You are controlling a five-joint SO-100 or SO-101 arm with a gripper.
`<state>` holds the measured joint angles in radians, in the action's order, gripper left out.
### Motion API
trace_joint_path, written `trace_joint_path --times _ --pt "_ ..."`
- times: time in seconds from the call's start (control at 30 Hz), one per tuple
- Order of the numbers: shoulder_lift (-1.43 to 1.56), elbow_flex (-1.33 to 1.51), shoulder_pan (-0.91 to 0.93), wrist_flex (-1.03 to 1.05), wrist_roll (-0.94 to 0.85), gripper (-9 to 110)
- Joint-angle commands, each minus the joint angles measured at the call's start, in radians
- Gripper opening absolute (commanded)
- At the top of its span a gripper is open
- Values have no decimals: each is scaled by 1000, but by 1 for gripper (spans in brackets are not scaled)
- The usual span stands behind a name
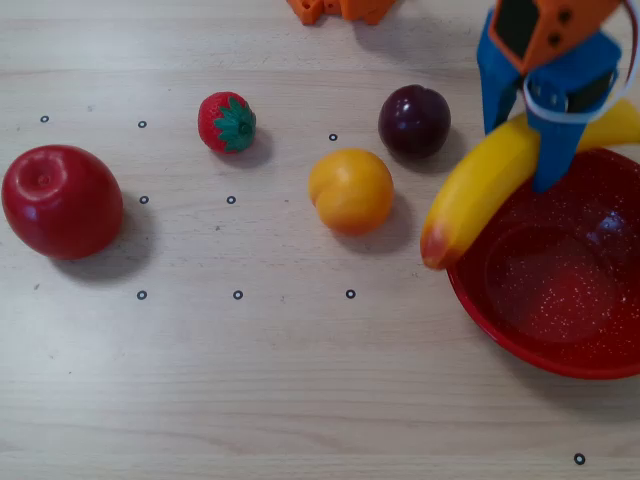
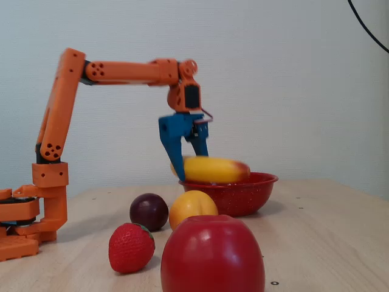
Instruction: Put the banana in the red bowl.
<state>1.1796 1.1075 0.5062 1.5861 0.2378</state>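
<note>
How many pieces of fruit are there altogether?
5: the banana in the gripper over the red bowl; the apple, strawberry, orange fruit and plum on the table.

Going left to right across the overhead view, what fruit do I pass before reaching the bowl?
Red apple → strawberry → orange fruit → dark plum → banana held in the pincer, its reddish end overhanging the rim of the red bowl.

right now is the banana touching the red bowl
Cannot tell. In the fixed view the banana sits level with the red bowl rim, with no gap or contact plainly visible. The overhead view only shows the two overlapping, with the hand shut on the banana.
</note>
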Motion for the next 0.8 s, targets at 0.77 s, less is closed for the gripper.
trace_joint_path --times 0.77 --pt "-86 -222 -23 -54 48 31"
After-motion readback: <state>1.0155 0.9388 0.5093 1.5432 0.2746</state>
